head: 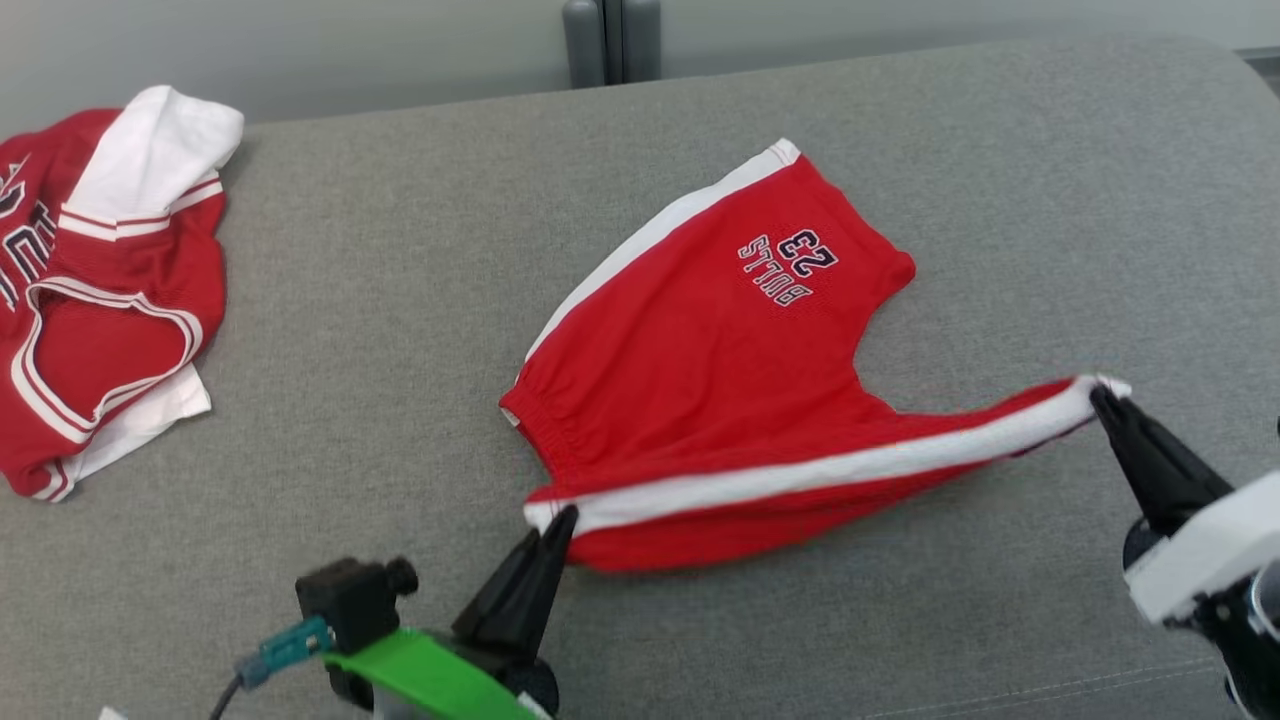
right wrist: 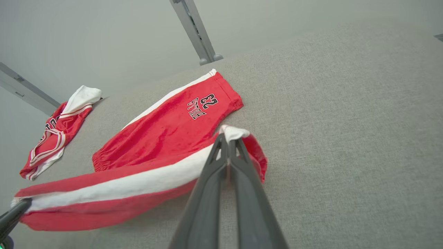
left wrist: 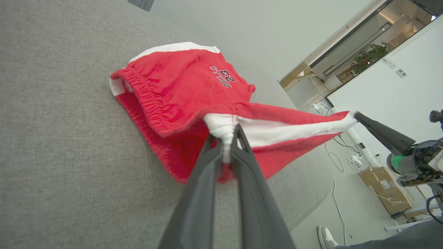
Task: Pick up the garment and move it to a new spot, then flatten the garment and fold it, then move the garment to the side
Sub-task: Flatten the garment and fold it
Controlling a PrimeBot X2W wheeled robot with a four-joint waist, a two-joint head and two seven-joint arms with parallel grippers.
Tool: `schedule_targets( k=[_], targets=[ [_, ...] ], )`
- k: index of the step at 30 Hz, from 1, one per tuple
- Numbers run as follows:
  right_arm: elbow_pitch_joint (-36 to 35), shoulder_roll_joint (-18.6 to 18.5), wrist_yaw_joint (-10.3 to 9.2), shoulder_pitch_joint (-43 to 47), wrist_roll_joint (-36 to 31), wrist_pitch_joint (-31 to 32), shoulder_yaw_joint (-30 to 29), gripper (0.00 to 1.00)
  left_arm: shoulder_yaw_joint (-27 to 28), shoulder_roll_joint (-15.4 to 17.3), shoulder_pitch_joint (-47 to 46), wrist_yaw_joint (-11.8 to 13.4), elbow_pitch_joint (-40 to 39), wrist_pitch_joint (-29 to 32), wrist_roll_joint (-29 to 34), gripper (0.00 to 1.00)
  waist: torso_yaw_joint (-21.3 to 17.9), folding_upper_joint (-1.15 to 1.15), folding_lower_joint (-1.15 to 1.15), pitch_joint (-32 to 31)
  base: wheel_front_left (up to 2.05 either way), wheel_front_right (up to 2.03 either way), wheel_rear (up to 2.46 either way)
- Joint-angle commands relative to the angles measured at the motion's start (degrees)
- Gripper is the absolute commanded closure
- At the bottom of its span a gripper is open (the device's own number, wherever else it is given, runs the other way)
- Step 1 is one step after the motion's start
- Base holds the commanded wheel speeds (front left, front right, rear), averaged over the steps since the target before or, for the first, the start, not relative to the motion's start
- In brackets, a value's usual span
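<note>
Left gripper (head: 563, 518): two long, tapering matt-black fingers (head: 515, 590) above a bright green wrist plate (head: 430, 675); beside it a boxy black camera block (head: 350, 600) with a round knob, and a teal plug (head: 290, 645) on a dark cable (head: 225, 700). Right gripper (head: 1100, 397): the same dark fingers, on a white housing (head: 1210, 545) with a black base

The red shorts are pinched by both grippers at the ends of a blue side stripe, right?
No, the stripe is white, not blue. The head view shows the left gripper and right gripper pinching its ends on the red shorts.
</note>
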Motion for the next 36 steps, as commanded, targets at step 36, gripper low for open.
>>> schedule_targets(
  k=[36],
  targets=[
    [35.9,-4.3,-0.05,-52.2,-16.2,4.8,4.0,1.00,3.3,-15.9,-29.5,-6.3,19.9,3.8,-4.5,1.00,15.0,0.00,0.01,21.7,0.00,0.00,0.00]
  ],
)
